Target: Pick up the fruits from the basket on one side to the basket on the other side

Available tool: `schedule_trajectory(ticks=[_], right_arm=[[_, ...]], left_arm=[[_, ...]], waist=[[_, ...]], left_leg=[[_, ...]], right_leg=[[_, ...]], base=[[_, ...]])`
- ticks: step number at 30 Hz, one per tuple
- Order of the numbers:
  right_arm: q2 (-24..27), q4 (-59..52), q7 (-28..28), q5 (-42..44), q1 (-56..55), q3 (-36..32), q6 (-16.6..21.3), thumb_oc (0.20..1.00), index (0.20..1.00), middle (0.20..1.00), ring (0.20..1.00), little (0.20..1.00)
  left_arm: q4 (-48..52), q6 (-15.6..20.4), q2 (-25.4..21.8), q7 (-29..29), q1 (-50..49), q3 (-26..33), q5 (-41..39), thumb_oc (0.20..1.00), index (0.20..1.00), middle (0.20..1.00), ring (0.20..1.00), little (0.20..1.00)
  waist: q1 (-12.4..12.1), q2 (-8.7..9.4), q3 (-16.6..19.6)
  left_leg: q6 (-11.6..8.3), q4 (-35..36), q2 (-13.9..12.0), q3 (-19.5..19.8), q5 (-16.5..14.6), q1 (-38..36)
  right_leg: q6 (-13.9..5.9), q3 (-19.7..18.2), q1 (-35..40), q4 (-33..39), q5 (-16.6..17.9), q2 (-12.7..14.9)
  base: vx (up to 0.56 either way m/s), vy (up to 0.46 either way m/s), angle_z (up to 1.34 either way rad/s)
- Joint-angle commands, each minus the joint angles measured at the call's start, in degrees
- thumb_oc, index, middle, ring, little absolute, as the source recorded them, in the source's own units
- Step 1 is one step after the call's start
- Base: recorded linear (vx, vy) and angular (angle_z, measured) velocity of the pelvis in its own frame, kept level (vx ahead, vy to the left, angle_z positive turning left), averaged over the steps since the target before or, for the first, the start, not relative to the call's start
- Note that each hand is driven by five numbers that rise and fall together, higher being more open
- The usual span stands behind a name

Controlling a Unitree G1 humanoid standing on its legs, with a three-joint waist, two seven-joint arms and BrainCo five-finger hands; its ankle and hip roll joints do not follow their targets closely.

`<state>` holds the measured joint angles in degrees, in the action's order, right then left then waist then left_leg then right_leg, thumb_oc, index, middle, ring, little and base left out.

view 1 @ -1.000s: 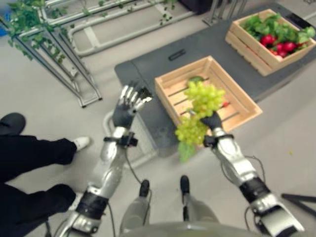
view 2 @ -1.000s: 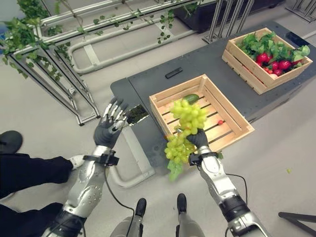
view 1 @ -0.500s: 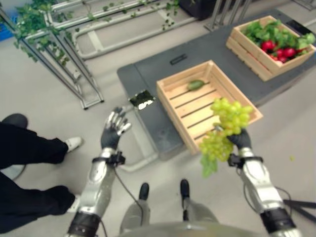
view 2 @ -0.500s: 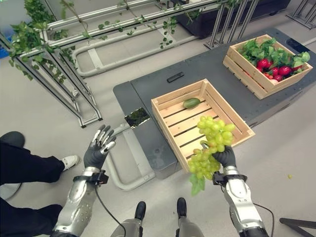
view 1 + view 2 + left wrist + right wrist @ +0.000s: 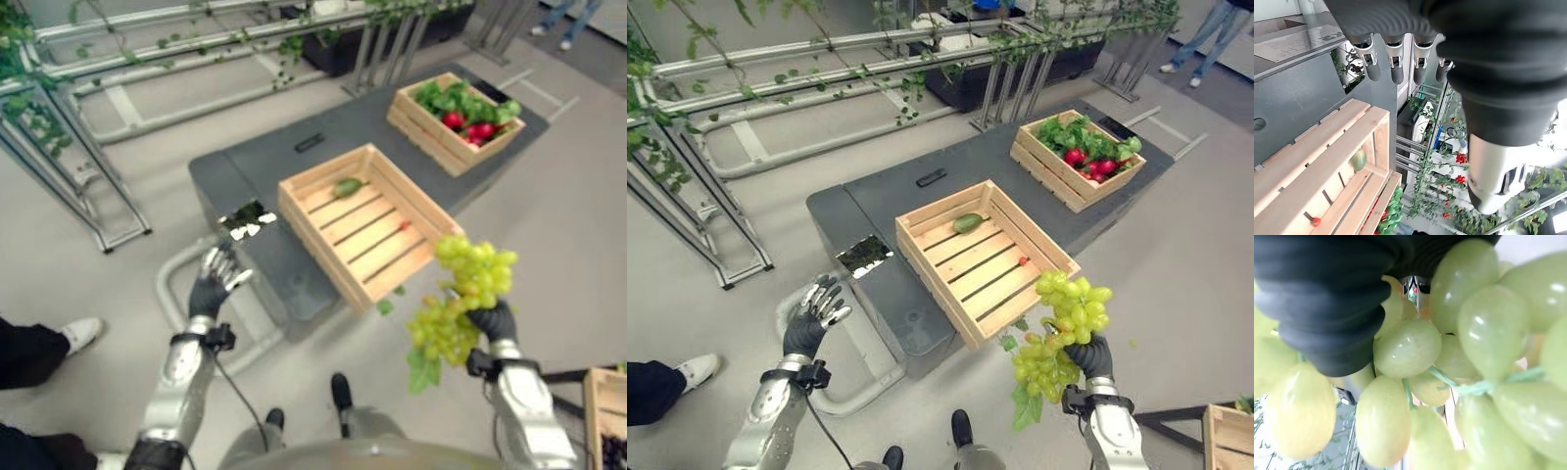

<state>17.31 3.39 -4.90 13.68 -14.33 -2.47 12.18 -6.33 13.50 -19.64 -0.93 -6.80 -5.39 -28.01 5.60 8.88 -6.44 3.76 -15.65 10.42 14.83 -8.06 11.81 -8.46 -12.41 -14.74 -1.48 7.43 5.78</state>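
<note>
My right hand (image 5: 1091,358) is shut on a big bunch of green grapes (image 5: 1064,328), held up in the air over the floor, right of and nearer than the near wooden crate (image 5: 936,289). In the right wrist view the grapes (image 5: 1459,357) press close against the hand's dark cover (image 5: 1322,298). The near crate holds a green fruit (image 5: 968,223) and a small red one (image 5: 1023,261). A second crate (image 5: 1043,181) farther right on the grey platform (image 5: 882,201) holds leafy greens and red fruits. My left hand (image 5: 811,324) is open, fingers (image 5: 1396,63) straight, raised left of the platform.
Another wooden crate (image 5: 1223,436) shows at the lower right corner on a black rack. Metal racks with vines (image 5: 686,186) stand at the left and back. A small black object (image 5: 931,177) lies on the platform. A person's shoe (image 5: 696,370) is at the lower left.
The camera has swung to the right. My right hand has carried the grapes from above the near crate out to the right, past its corner. My left hand has dropped lower.
</note>
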Motion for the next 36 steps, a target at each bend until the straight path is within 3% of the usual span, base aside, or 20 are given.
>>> schedule_trajectory(ticks=[1,3,6,9,10,13,17,19,22,23,26,28,30,32,33,34,35,36], right_arm=[[2.0,-3.3,-0.3,2.8,5.0,-3.5,4.7,0.2,0.2,0.2,0.2,0.2],[1.9,-3.6,0.0,2.8,4.9,-3.5,4.6,0.2,0.2,0.2,0.2,0.2],[1.3,-4.0,-0.6,2.1,5.3,-2.6,4.3,0.2,0.2,0.2,0.2,0.2],[1.0,-4.9,-0.7,2.3,4.5,-4.1,4.7,0.2,0.2,0.2,0.2,0.2],[0.8,-5.3,-0.9,2.1,4.2,-4.7,4.8,0.2,0.2,0.2,0.2,0.2],[0.6,-6.3,-0.6,1.2,4.1,-4.7,4.9,0.2,0.2,0.2,0.2,0.2],[0.5,-6.6,-0.7,0.3,4.8,-4.2,4.8,0.2,0.2,0.2,0.2,0.2],[0.4,-6.4,-1.1,-0.2,6.3,-3.3,4.4,0.2,0.2,0.2,0.2,0.2],[0.5,-6.3,-1.1,-0.4,6.4,-3.2,4.0,0.2,0.2,0.2,0.2,0.2],[0.9,-6.2,-1.0,-1.4,6.5,-3.0,3.6,0.2,0.2,0.2,0.2,0.2],[2.0,-6.7,-0.2,-2.9,5.7,-3.2,3.2,0.2,0.2,0.2,0.2,0.2],[3.0,-7.5,0.4,-3.2,5.4,-3.1,3.0,0.2,0.2,0.2,0.2,0.2],[4.1,-8.6,1.4,-2.9,4.7,-3.1,3.2,0.2,0.2,0.2,0.2,0.2],[5.3,-9.4,1.9,-2.8,4.6,-3.0,3.5,0.2,0.2,0.2,0.2,0.2],[5.9,-9.0,1.6,-3.0,4.8,-3.0,3.6,0.2,0.2,0.2,0.2,0.2],[6.5,-8.0,1.0,-3.7,5.2,-2.8,3.4,0.2,0.2,0.2,0.2,0.2],[6.6,-7.3,0.3,-4.3,6.3,-2.4,3.4,0.2,0.2,0.2,0.2,0.2],[6.6,-7.3,0.3,-4.3,6.4,-2.5,3.4,0.2,0.2,0.2,0.2,0.2]], left_arm=[[2.3,4.0,-0.8,-0.8,1.6,2.2,2.8,1.0,1.0,1.0,1.0,1.0],[2.4,4.2,-1.1,-1.1,1.7,2.5,3.2,1.0,1.0,1.0,1.0,1.0],[2.6,4.5,-1.8,-2.8,1.3,3.3,4.1,1.0,1.0,1.0,1.0,1.0],[2.0,4.2,-2.7,-2.6,2.5,2.3,4.7,1.0,1.0,1.0,1.0,1.0],[1.6,3.8,-3.0,-2.4,2.9,1.8,5.1,1.0,1.0,1.0,1.0,1.0],[1.9,3.3,-3.6,-2.2,2.8,1.9,6.0,1.0,1.0,1.0,1.0,1.0],[2.3,3.3,-3.6,-2.4,2.7,2.6,6.1,1.0,1.0,1.0,1.0,1.0],[3.6,3.4,-3.1,-2.8,2.2,3.5,5.1,1.0,1.0,1.0,1.0,1.0],[3.8,3.1,-2.8,-2.3,2.0,3.7,4.4,1.0,1.0,1.0,1.0,1.0],[4.2,3.3,-2.3,-2.0,1.5,4.2,3.8,1.0,1.0,1.0,1.0,1.0],[3.2,3.6,-0.3,-1.2,1.5,3.4,2.7,1.0,1.0,1.0,1.0,1.0],[3.2,3.6,0.5,-0.8,0.5,3.5,1.1,1.0,1.0,1.0,1.0,1.0],[3.7,3.7,0.6,-0.2,-0.4,3.8,0.7,1.0,1.0,1.0,1.0,1.0],[4.0,3.8,1.3,0.2,-0.7,3.5,-0.1,1.0,1.0,1.0,1.0,1.0],[3.4,3.6,1.7,0.2,-0.2,2.6,-0.1,1.0,1.0,1.0,1.0,1.0],[2.8,3.4,2.2,-0.1,1.0,1.5,0.0,1.0,1.0,1.0,1.0,1.0],[2.9,3.0,2.8,-0.5,1.4,1.1,-0.1,1.0,1.0,1.0,1.0,1.0],[2.8,3.0,2.8,-0.5,1.5,1.1,-0.1,1.0,1.0,1.0,1.0,1.0]], waist=[[1.3,-1.48,-0.7],[1.1,-1.47,-0.6],[-0.4,-1.39,-1.5],[0.1,-1.24,-0.9],[-0.5,-1.23,-0.6],[-1.8,-1.57,0.3],[-3.5,-1.09,1.1],[-4.8,-0.31,1.5],[-5.2,-0.03,1.4],[-5.2,-0.21,1.0],[-4.0,-1.58,1.1],[-3.2,-2.61,0.6],[-2.4,-2.96,-0.4],[-2.7,-2.53,-2.5],[-3.3,-2.59,-3.2],[-4.2,-2.7,-4.0],[-5.4,-3.05,-3.8],[-5.3,-2.89,-3.7]], left_leg=[[-2.13,11.0,-2.8,1.7,-0.8,-5.9],[-2.13,12.0,-3.4,1.0,-0.2,-5.8],[-3.05,13.3,-6.5,-3.5,1.4,-5.8],[-3.39,14.7,-7.5,-5.2,3.7,-4.5],[-3.4,14.7,-8.2,-6.8,4.0,-4.2],[-3.57,14.6,-10.8,-11.7,4.9,-3.1],[-3.45,13.9,-11.7,-16.6,5.5,-2.2],[-3.47,13.2,-12.9,-22.9,4.9,-2.7],[-3.33,13.1,-13.0,-25.8,5.2,-2.9],[-3.35,12.1,-13.1,-28.7,4.5,-3.2],[-4.02,10.2,-13.8,-30.9,3.9,-3.6],[-4.9,8.3,-15.6,-32.3,4.0,-4.0],[-5.36,4.1,-17.4,-32.7,2.6,-4.0],[-6.11,-4.9,-18.2,-29.5,0.1,-2.2],[-6.75,-7.6,-17.4,-26.5,-0.1,-1.4],[-7.38,-7.9,-14.4,-20.9,0.8,-0.3],[-6.53,-4.8,-8.8,-13.6,-0.4,0.5],[-6.55,-4.4,-8.6,-13.6,0.2,0.7]], right_leg=[[-3.19,-0.4,-4.5,2.9,2.2,-6.2],[-3.25,0.6,-5.0,3.4,2.0,-5.8],[-2.84,10.3,-5.3,1.9,0.6,-4.0],[-1.91,8.9,-2.7,-2.2,-2.2,-4.2],[-1.46,8.5,-0.6,-5.4,-5.0,-4.9],[-0.91,10.8,3.9,-7.9,-9.4,-3.4],[-0.97,12.1,6.4,-8.4,-10.5,-2.0],[-1.56,16.0,8.5,-6.4,-10.7,-0.1],[-1.17,15.7,8.5,-5.5,-10.9,-0.9],[-1.1,18.6,8.9,-2.4,-10.4,0.6],[-1.09,15.1,9.6,1.9,-9.2,1.2],[0.24,12.9,9.7,1.8,-9.4,-0.5],[1.68,11.1,10.3,1.8,-10.3,-2.1],[3.56,9.2,11.2,2.5,-9.8,-3.8],[3.82,8.6,12.3,2.9,-10.0,-4.3],[4.21,8.1,13.0,3.2,-9.8,-4.5],[4.6,5.9,14.0,3.5,-10.3,-5.7],[4.59,5.9,13.7,3.6,-10.1,-5.5]], base=[[-0.35,0.183,-0.36],[-0.14,0.103,-0.39],[-0.16,0.052,-0.85],[-0.23,0.062,-0.77],[-0.25,0.07,-0.53],[-0.24,0.051,-0.91],[-0.17,0.023,-1.47],[-0.14,-0.033,-1.09],[-0.11,-0.049,-1.43],[-0.12,-0.155,-0.91],[-0.05,-0.15,-1.15],[0.0,-0.181,-0.42],[0.02,-0.236,-0.62],[0.01,-0.265,-0.77],[0.02,-0.216,-0.6],[0.06,-0.211,-0.45],[0.01,-0.151,-0.34],[0.07,-0.13,-0.49]])
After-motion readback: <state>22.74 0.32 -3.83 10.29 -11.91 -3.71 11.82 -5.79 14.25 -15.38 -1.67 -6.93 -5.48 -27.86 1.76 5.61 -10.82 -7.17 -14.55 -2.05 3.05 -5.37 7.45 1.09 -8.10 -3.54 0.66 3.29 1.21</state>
